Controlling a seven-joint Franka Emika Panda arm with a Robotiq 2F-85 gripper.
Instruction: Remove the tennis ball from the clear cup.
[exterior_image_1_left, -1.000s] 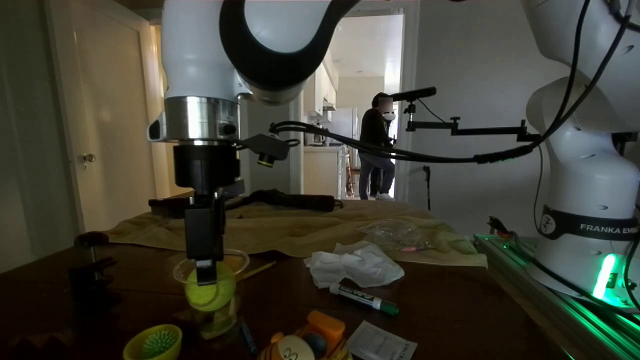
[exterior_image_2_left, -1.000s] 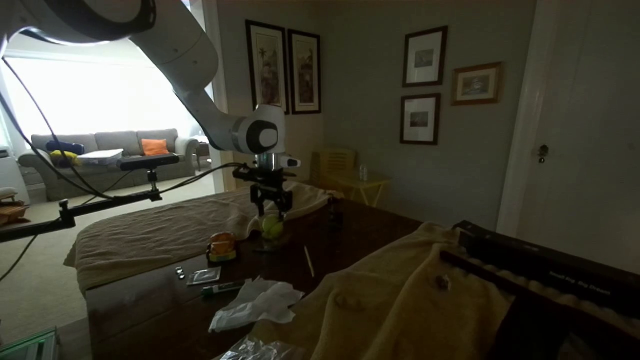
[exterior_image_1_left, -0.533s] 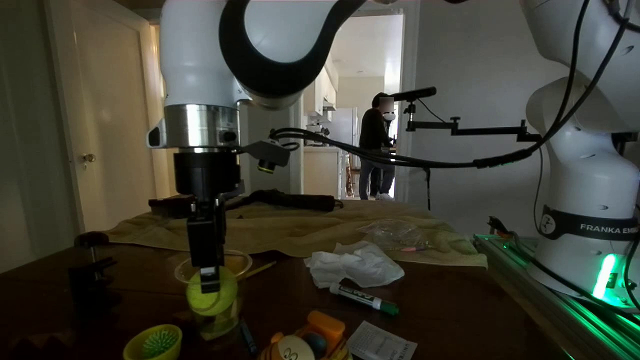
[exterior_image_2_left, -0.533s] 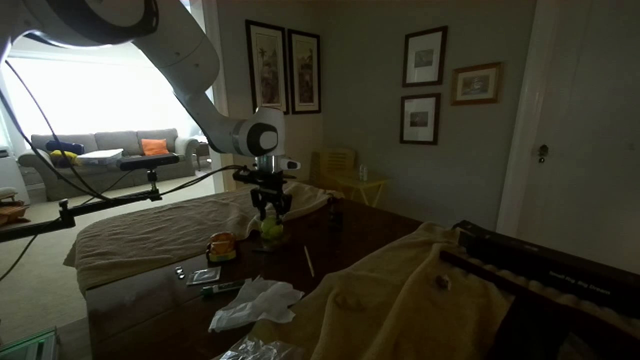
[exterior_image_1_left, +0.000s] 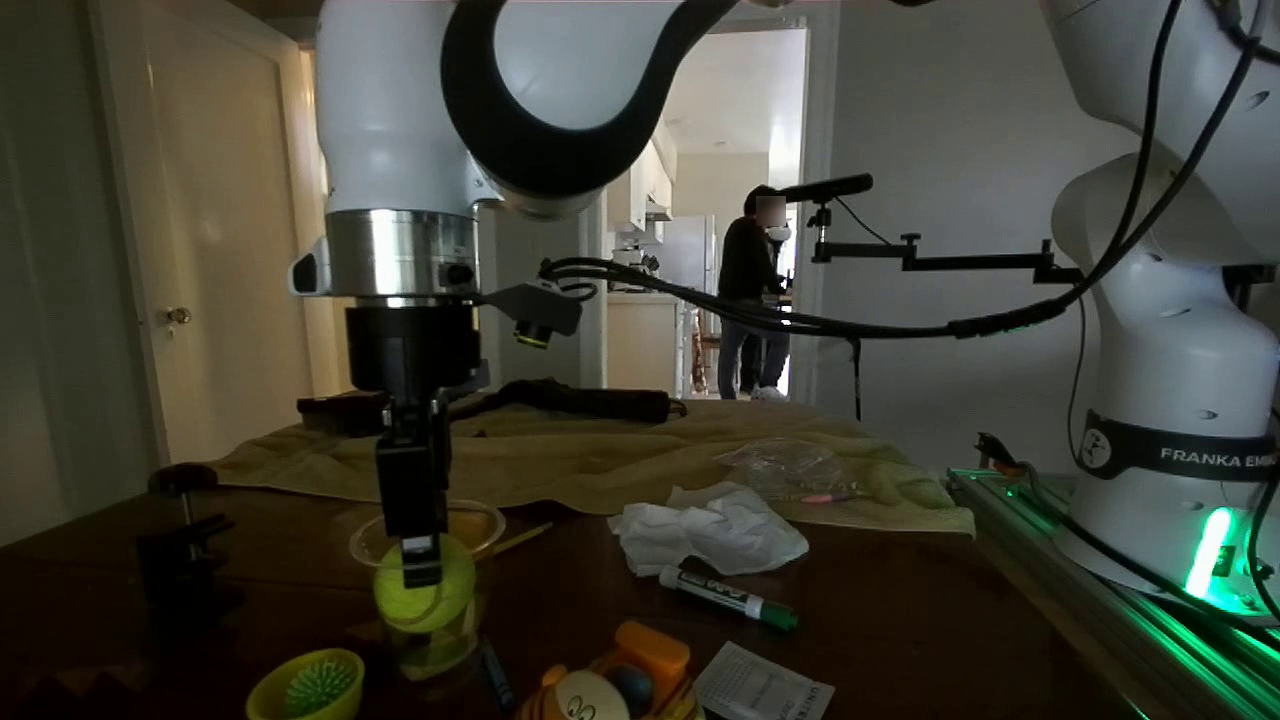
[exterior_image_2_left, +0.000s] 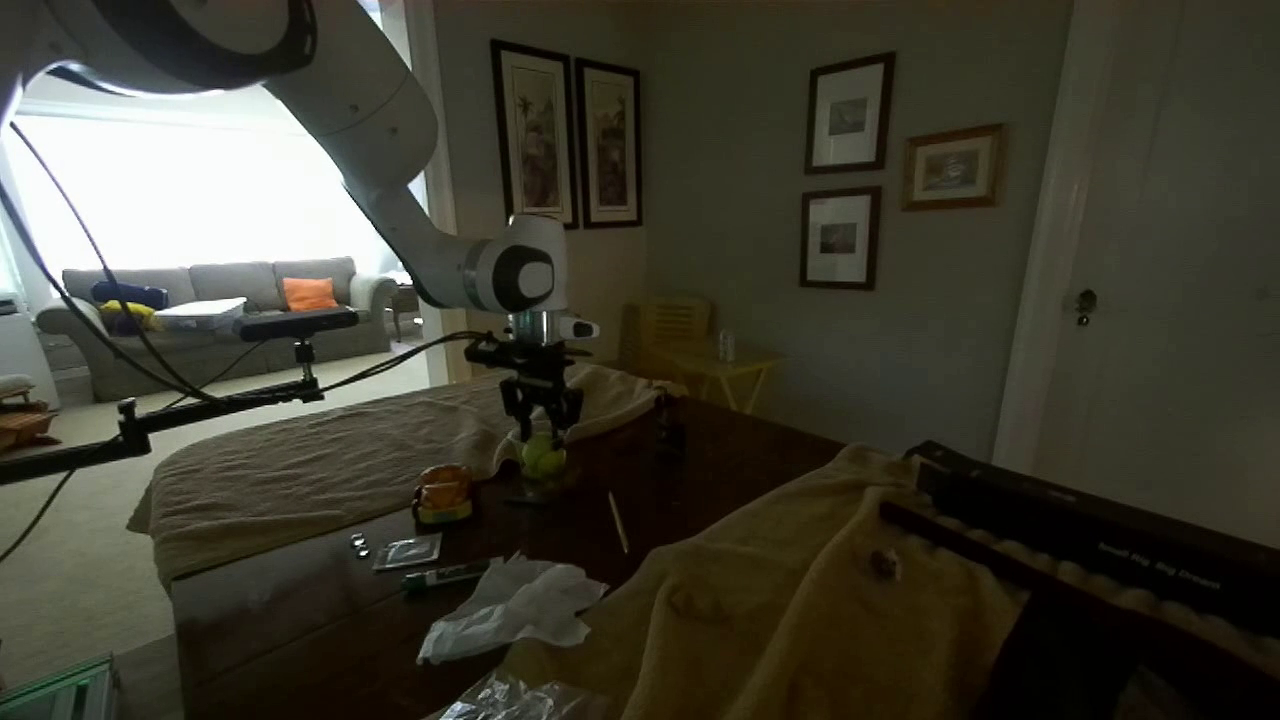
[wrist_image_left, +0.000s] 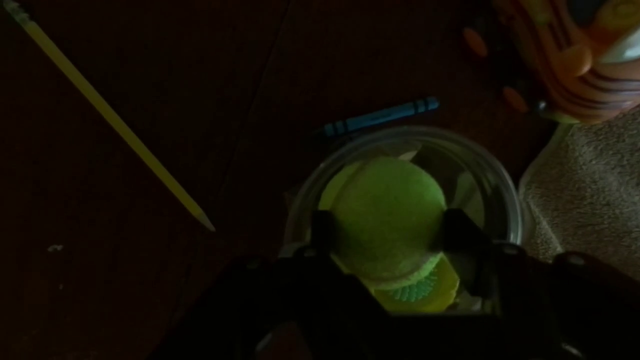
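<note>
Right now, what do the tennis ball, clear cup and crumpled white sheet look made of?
Tennis ball: probably felt, matte, by its soft-looking surface and curved seam.
Clear cup: likely plastic, glossy, since the ball shows through its wall and its rim catches light; glass can't be ruled out.
Crumpled white sheet: seemingly tissue paper, matte, with loose creases; perhaps thin cloth.

Low and close in an exterior view, we're looking almost level across the worktop towards a kitchen! Higher, farther back, in an exterior view from roughly the opposite side, tipping down towards framed pictures. The claw and tennis ball show in both exterior views. The wrist view, in tight, peers steeply down into the clear cup!
</note>
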